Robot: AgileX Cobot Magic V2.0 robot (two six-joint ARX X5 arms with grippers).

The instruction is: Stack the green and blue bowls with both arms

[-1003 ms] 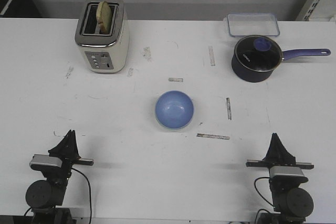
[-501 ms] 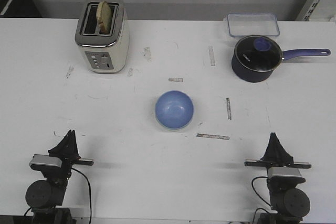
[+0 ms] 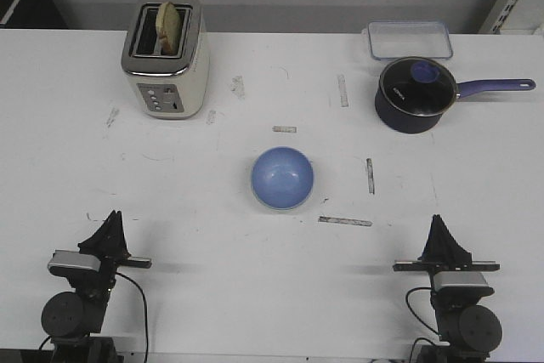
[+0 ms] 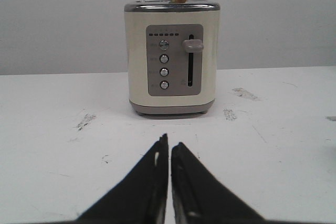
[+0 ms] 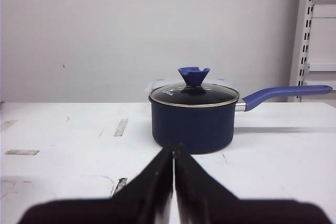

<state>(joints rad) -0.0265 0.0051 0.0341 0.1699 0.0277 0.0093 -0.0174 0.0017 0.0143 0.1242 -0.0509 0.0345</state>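
Note:
The light blue bowl (image 3: 282, 176) sits upright in the middle of the table. A thin pale greenish edge shows under its near side; no separate green bowl is in view. My left gripper (image 3: 112, 220) rests at the near left, shut and empty, and points at the toaster in the left wrist view (image 4: 169, 148). My right gripper (image 3: 439, 225) rests at the near right, shut and empty, and points at the saucepan in the right wrist view (image 5: 174, 149). Both grippers are well short of the bowl.
A cream toaster (image 3: 166, 57) with a slice of bread stands at the back left, also in the left wrist view (image 4: 172, 59). A dark blue saucepan (image 3: 414, 95) with a glass lid, and a clear container (image 3: 410, 40) behind it, stand at the back right.
My right arm has shifted slightly to the left. The left arm and the bowl have not moved.

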